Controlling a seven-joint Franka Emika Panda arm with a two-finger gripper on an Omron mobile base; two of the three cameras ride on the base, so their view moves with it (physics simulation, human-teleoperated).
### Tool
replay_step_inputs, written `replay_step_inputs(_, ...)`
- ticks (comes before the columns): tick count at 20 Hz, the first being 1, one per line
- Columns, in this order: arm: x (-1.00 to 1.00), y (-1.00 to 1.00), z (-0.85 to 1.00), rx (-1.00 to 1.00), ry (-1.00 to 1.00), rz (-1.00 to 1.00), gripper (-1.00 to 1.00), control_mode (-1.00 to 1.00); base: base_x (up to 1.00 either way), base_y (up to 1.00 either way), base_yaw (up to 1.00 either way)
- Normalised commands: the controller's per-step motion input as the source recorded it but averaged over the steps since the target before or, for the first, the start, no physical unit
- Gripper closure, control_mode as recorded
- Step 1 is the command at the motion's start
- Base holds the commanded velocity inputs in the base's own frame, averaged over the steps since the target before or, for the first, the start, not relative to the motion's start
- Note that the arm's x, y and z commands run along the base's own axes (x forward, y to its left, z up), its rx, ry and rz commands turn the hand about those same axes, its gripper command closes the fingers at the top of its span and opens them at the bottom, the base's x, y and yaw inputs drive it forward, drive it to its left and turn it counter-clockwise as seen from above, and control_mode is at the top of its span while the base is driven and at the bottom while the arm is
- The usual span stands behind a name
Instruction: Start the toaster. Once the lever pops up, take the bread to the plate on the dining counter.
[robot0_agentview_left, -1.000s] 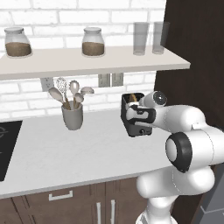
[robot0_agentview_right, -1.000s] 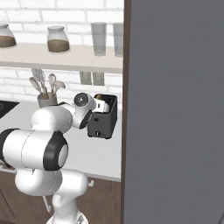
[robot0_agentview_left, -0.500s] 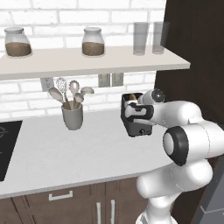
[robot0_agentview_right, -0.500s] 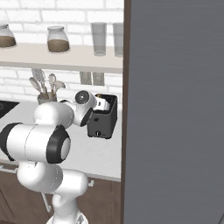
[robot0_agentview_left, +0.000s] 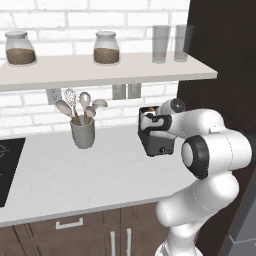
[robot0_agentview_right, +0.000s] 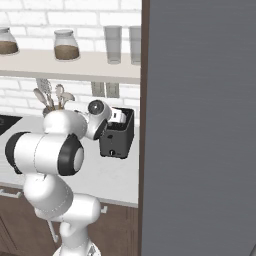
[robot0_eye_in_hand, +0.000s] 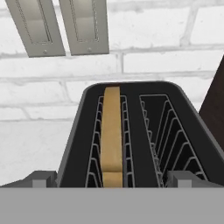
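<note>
You have the gripper (robot0_eye_in_hand: 112, 179) just above the toaster (robot0_agentview_left: 156, 135), its jaws spread as wide as they go and holding nothing. In the hand view the two finger tips (robot0_eye_in_hand: 43, 178) stand at 7 and 5 o'clock, the left one just outside the toaster's left edge, the right one over its right slot. The bread (robot0_eye_in_hand: 112, 133) stands on edge in the left slot; the right slot holds only its wire rack. Behind the toaster, at 11 o'clock, two wall sockets (robot0_eye_in_hand: 59, 25) sit on the white brick wall.

From the left base view, the toaster stands on the white bench (robot0_agentview_left: 75, 175) at 3 o'clock from the grey utensil cup (robot0_agentview_left: 82, 131), well apart from it, right beside the dark tall cabinet (robot0_agentview_left: 222, 60). A shelf (robot0_agentview_left: 105, 70) above carries two jars (robot0_agentview_left: 106, 48) and two glasses (robot0_agentview_left: 161, 44).
</note>
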Motion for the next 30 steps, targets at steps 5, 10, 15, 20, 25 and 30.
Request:
replay_step_inputs(5,0.03,0.0,0.0,0.0,0.03,0.0,-1.0,-1.0,0.0,0.0,0.0)
replay_step_inputs(10,0.0,0.0,-0.03,0.0,0.07,0.0,-1.0,-1.0,0.0,0.0,0.0)
replay_step_inputs(15,0.0,0.0,-0.06,0.0,0.06,0.0,-1.0,-1.0,0.0,0.0,0.0)
replay_step_inputs(20,0.0,0.06,0.0,0.0,0.0,0.0,-1.0,-1.0,0.0,0.0,0.0)
replay_step_inputs(25,0.01,0.02,0.0,0.0,0.0,0.0,-1.0,-1.0,0.0,0.0,0.0)
replay_step_inputs(30,0.08,0.0,0.0,0.0,0.0,0.0,-1.0,-1.0,0.0,0.0,0.0)
